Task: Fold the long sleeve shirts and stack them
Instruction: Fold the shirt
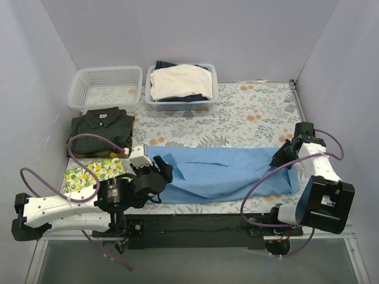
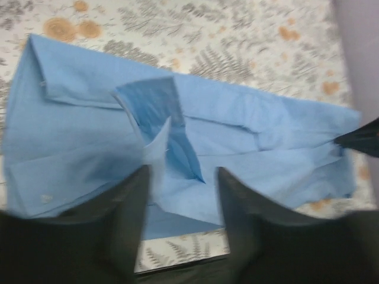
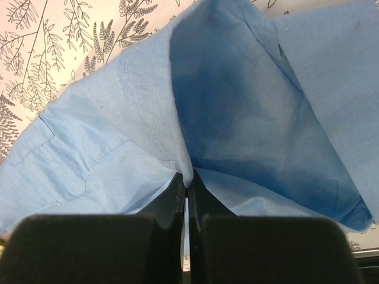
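No writing, label, brand mark, number or sign could be read in any of the three views.

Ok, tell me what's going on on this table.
Two robot arms are working on the plain light blue button-up shirt, spread across the flowered table. The right gripper is shut on a pinch of its cloth at one end; the left gripper is open over the other end. The dark pinstriped collared shirt lies folded at the left.
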